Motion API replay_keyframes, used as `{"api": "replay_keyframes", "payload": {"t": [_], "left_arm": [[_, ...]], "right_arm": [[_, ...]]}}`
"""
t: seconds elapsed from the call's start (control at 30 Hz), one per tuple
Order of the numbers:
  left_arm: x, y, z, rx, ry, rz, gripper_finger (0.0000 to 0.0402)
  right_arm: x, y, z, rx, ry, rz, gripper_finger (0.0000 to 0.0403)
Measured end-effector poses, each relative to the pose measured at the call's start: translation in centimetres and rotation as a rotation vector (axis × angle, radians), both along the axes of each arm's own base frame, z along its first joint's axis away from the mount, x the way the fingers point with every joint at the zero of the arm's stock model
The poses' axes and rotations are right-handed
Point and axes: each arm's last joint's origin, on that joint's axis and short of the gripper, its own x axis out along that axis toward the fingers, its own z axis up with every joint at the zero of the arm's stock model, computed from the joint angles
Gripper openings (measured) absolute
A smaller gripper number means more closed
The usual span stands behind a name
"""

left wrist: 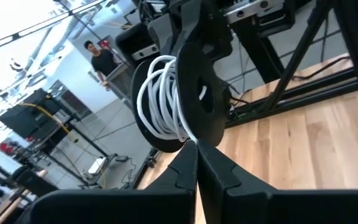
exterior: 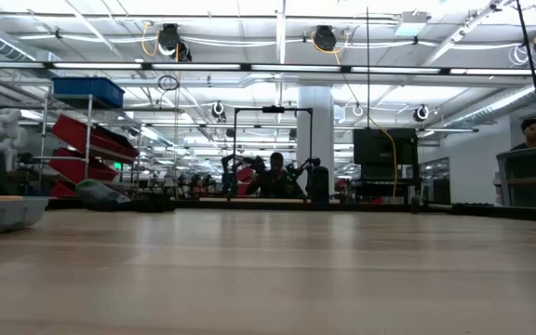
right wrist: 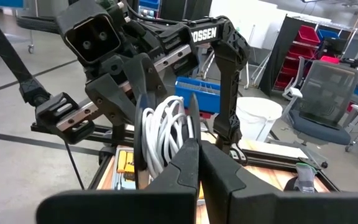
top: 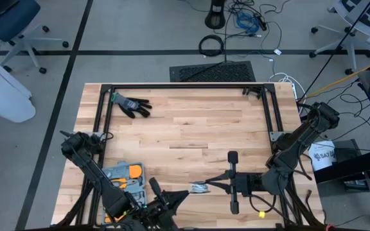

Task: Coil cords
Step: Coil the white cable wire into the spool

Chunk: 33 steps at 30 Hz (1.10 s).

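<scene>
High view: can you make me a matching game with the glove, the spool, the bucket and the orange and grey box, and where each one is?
Things:
1. glove
2. spool
3. bucket
4. box

Places:
A. on the floor, off the table's edge on the left arm's side
B. on the table, close beside the left arm
C. pinched between the left gripper and the right gripper
D. on the table's far end, on the left arm's side

Pairs: 1-D, 2-C, 3-A, 4-B
</scene>
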Motion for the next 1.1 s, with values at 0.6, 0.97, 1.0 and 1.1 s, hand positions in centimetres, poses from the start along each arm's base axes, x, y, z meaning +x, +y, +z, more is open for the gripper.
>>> {"api": "replay_keyframes", "payload": {"t": [0.6, 0.97, 1.0, 1.1], "left_arm": [[1.1, 1.0, -0.7, -0.092, 0.019, -0.066, 0.0003], [1.4, 1.3, -0.9, -0.115, 0.043, -0.108, 0.0043], [1.4, 1.2, -0.9, -0.114, 0.043, -0.109, 0.0053], [0.9, 0.8, -0.9, -0.106, 0.038, -0.098, 0.0079]], "right_arm": [[0.0, 0.0, 0.1, 0.008, -0.006, -0.003, 0.0000], [0.0, 0.0, 0.1, 0.010, -0.006, -0.004, 0.0000], [0.0, 0.0, 0.1, 0.009, -0.005, -0.005, 0.0000], [0.0, 0.0, 0.0, 0.003, -0.003, -0.005, 0.0000]]}}
